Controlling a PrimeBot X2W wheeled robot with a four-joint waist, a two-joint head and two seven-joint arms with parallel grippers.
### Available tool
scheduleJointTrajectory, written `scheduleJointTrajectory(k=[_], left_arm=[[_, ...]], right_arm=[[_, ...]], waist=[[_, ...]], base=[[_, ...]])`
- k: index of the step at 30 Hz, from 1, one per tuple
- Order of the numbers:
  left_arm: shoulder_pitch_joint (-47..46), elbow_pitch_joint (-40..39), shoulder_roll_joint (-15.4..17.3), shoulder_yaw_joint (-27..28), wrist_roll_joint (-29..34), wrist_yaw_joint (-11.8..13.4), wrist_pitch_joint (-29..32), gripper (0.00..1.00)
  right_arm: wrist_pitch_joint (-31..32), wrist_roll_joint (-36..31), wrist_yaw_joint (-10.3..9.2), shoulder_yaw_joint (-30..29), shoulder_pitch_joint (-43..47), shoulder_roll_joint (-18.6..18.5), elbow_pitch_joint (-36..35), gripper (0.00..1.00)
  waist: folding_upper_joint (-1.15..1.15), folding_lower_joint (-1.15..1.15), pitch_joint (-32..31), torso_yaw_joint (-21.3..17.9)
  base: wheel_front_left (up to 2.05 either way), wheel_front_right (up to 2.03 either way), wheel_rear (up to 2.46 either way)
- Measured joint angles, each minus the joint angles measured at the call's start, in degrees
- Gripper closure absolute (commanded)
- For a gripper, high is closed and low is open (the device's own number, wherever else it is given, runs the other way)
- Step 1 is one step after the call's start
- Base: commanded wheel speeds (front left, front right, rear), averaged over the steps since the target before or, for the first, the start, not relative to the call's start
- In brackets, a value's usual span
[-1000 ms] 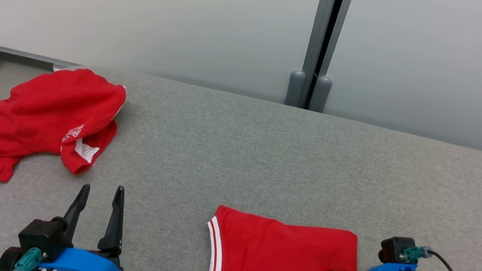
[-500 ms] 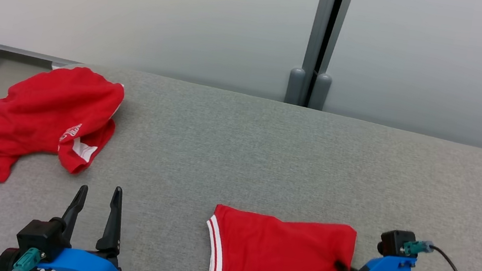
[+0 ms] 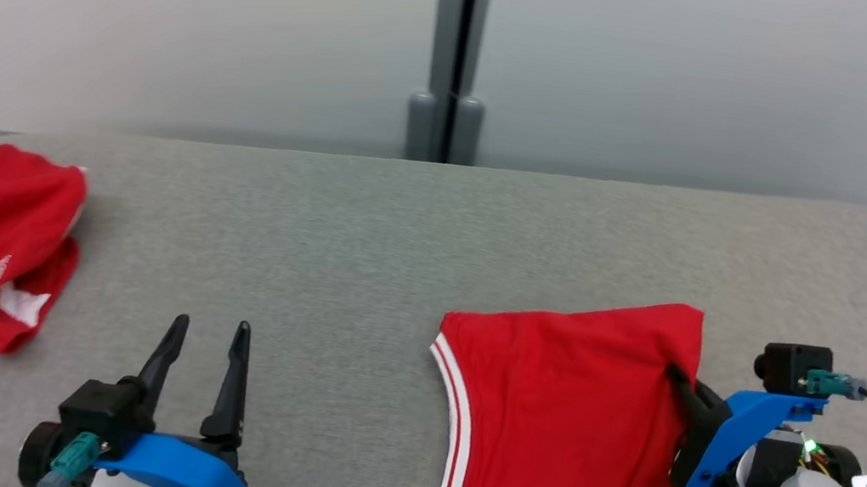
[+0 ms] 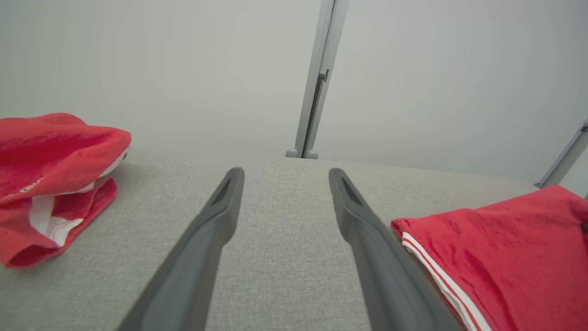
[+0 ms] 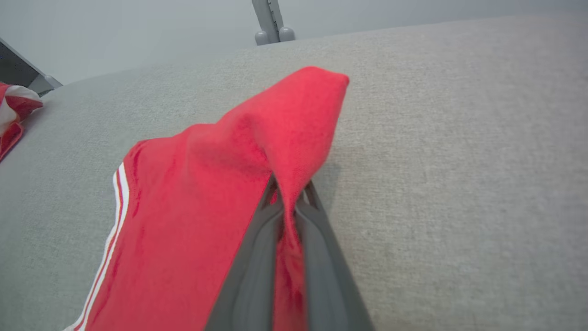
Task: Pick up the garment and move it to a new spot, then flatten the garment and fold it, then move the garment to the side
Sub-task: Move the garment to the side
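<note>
Head view: the right hand (image 3: pixel 679 383) has just snapped together on the 3 o'clock edge of the garment (image 3: pixel 562 417). A second ago it was apart, so I'd say the carry to the side can begin. The garment lies at 4 o'clock on the table (image 3: pixel 361 267), its striped hem (image 3: pixel 449 426) facing 9 o'clock and its long axis roughly 12-to-6, leaning a little. The left hand (image 3: pixel 211 324) waits at 7 o'clock.

Left wrist view: its fingers are apart, with bare table between them.

Right wrist view: the fingers are clamped on a raised ridge of red cloth, its corner peaking toward 12.
</note>
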Motion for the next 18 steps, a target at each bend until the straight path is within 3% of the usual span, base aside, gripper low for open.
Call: scheduleJointTrajectory(k=[11, 18], left_arm=[[-2.0, 0.1, 0.0, -6.0, -0.7, 0.0, 0.0, 0.0], [-3.3, 0.5, 0.3, -8.3, -0.8, 0.0, 0.0, 0.0]], right_arm=[[-2.3, 1.5, 0.0, -0.8, -0.6, -1.3, 1.0, 1.0], [-3.2, 2.7, 0.0, -0.9, -0.7, -2.0, 0.1, 1.0]], waist=[[0.0, 0.0, 1.4, -9.7], [0.0, 0.0, 2.7, -12.9]], base=[[0.0, 0.0, 0.0], [0.0, 0.0, 0.0]])
